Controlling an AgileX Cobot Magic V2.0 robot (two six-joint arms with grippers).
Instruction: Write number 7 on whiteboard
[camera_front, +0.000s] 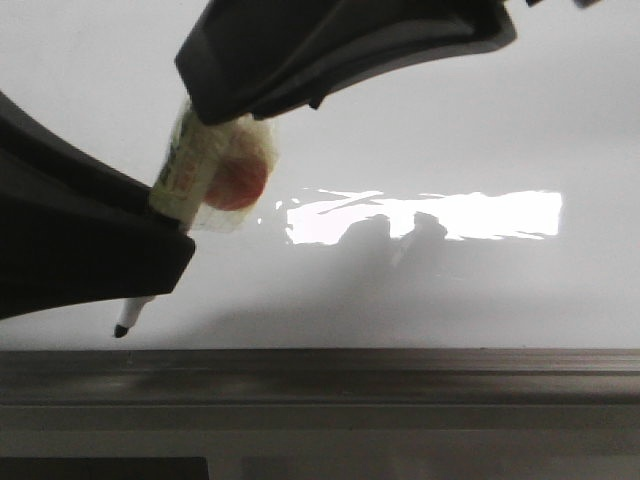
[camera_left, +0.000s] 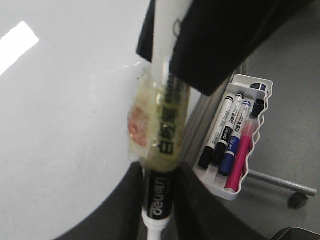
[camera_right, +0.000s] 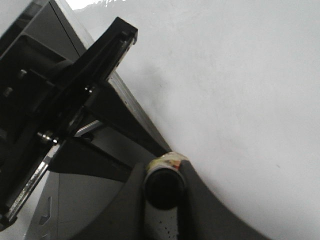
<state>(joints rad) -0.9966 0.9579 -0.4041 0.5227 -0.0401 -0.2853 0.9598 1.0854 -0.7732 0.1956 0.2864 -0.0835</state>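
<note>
The whiteboard (camera_front: 450, 120) is glossy and pale; no black stroke of a number 7 shows on it in any view. A marker (camera_front: 185, 175), wrapped in yellowish tape with an orange patch, is held at both ends. My left gripper (camera_front: 165, 255) is shut on its lower part near the nib (camera_front: 121, 330), which sits low over the board by the ledge; I cannot tell if it touches. My right gripper (camera_front: 215, 105) is shut on its upper end. The left wrist view shows the left gripper (camera_left: 159, 175) closed round the marker barrel (camera_left: 160, 125). The right wrist view shows the right gripper (camera_right: 164, 175) closed round the marker's end cap (camera_right: 164, 189).
A grey-brown ledge (camera_front: 400, 375) runs along the board's lower edge. A bright glare patch (camera_front: 430, 215) lies mid-board. A white tray (camera_left: 216, 186) with several spare markers hangs beside the board. A caster wheel (camera_left: 298, 199) stands on the floor.
</note>
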